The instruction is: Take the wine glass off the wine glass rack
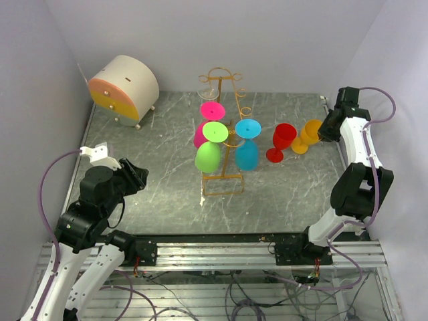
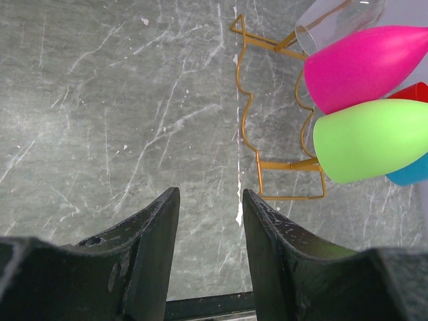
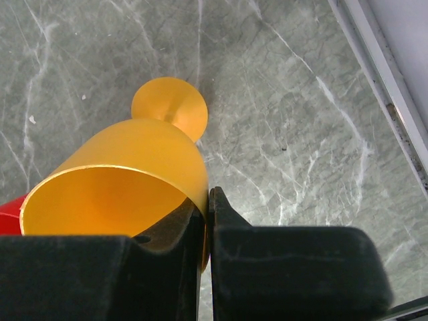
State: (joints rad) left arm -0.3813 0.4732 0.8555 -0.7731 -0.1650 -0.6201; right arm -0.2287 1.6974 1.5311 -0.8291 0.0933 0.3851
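The right fingers [image 3: 284,264] are pinched shut on the rim of the orange wine glass [image 3: 134,154], one finger inside the cup and one outside. This glass is off the wine glass rack [image 1: 223,176] and well to the right of it, just beside a red glass [image 1: 283,134] that stands on the bench [image 1: 160,180]. The orange glass leans a little toward the arm. Its round foot looks like it is down on the bench, but it is hard to be sure that it sits flat. So the step in hand seems to be putting the glass down. The next move calls for setting the glass straight, then opening the fingers slowly and pulling back without knocking it or the red glass over. The left fingers [image 2: 147,257] are partly open and hold nothing. They hang over the bare bench on the near left side of the rack. A pink glass [image 1: 212,110], a green glass [image 1: 208,157] and a blue glass [image 1: 247,155] hang upside down on the rack, so there may be more to take off.
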